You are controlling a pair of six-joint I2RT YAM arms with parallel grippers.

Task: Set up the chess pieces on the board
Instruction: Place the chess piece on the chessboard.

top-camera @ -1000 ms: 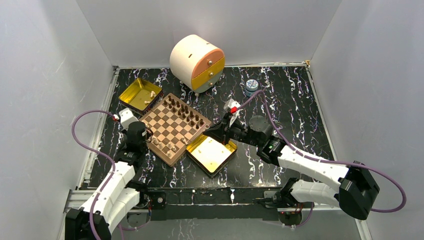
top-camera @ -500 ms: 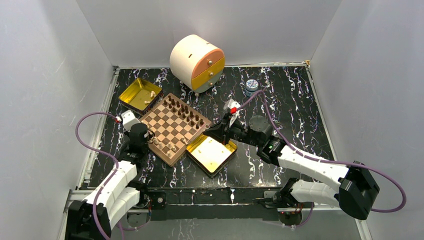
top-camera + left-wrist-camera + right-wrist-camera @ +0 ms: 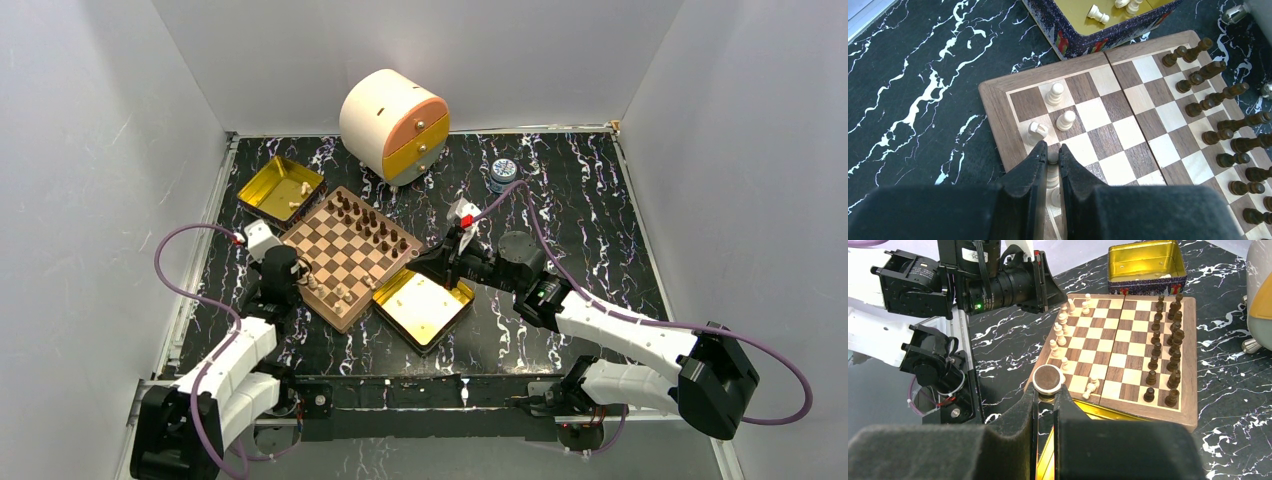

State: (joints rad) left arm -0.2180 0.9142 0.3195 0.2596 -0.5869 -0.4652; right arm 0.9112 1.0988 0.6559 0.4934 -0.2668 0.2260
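Observation:
The board [image 3: 345, 262] lies left of centre. Dark pieces [image 3: 1209, 70] stand in two rows along its far side. A few light pieces [image 3: 1066, 120] stand near the left corner. My left gripper [image 3: 1050, 150] is shut on a light tan piece [image 3: 1052, 157] low over the board's edge squares, beside a light knight [image 3: 1037, 131]. Whether that piece touches the board I cannot tell. My right gripper [image 3: 1047, 392] is shut on a light piece whose round felt base [image 3: 1047, 379] faces the camera, above the near gold tin [image 3: 425, 308]. One light piece [image 3: 1091, 386] lies toppled on the board [image 3: 1108, 360].
A second gold tin [image 3: 280, 187] with a few light pieces stands behind the board's left corner. A round white cabinet with orange and yellow drawers [image 3: 393, 125] stands at the back, and a small blue jar [image 3: 503, 173] is to its right. Grey walls enclose the table.
My left arm has lowered a little by the board's near-left edge, still holding its piece. The right arm has not moved.

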